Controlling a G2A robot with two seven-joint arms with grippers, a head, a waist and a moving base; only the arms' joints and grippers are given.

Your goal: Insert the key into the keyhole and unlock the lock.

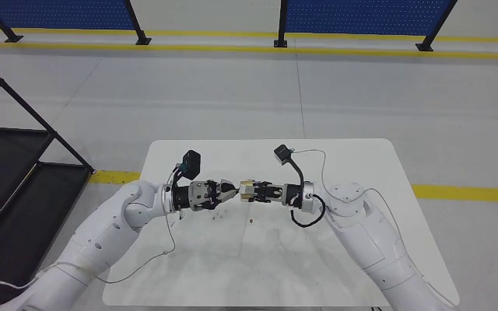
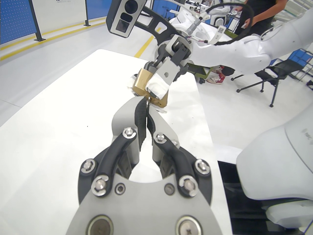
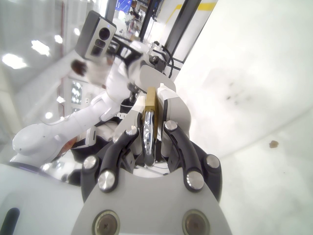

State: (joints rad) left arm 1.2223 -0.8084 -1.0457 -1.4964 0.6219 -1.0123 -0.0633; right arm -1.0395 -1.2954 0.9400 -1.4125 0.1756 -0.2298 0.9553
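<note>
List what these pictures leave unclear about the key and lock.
- Key, left wrist view: the left gripper's fingers hide all but a sliver.
- Keyhole: hidden behind the fingertips in the left wrist view, too small in the top view.
- Lock, right wrist view: the right gripper's fingers cover most of it.

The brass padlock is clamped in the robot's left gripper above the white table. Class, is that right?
No: the right gripper clamps the brass padlock above the white table, as the right wrist view shows.
</note>
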